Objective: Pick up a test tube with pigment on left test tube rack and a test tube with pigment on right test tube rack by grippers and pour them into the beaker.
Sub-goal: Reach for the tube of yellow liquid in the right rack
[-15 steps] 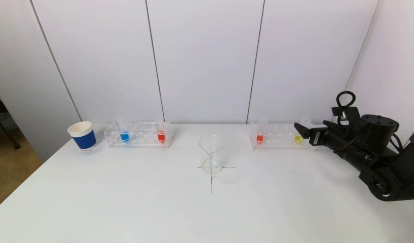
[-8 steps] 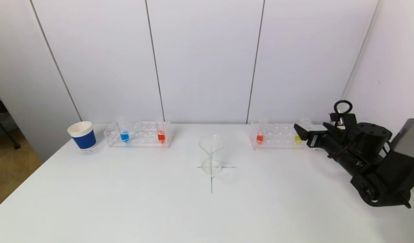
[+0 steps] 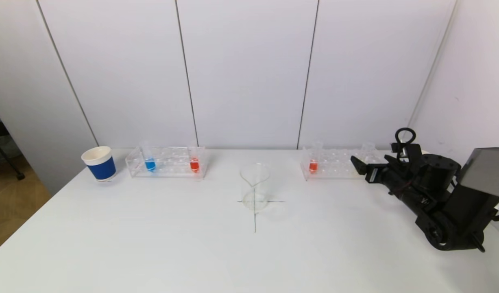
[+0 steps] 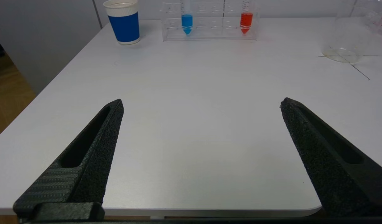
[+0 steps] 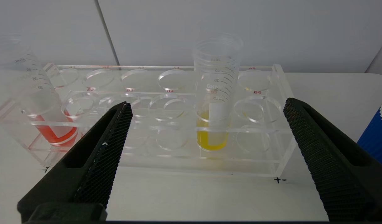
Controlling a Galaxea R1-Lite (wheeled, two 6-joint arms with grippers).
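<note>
One yellow-pigment tube (image 5: 213,124) stands upright in the right rack (image 5: 281,93) at the bench's far right corner, straight ahead of the right pincer (image 5: 206,107), whose jaws gape wide and empty either side of it. Nearer by far than the left pincer (image 4: 201,104), equally open and empty at the near left edge.

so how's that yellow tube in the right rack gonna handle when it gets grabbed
The yellow tube looks like smooth clear plastic, so probably slippery. It is barely filled, so likely light. With no cap showing, tilting it could spill.
</note>
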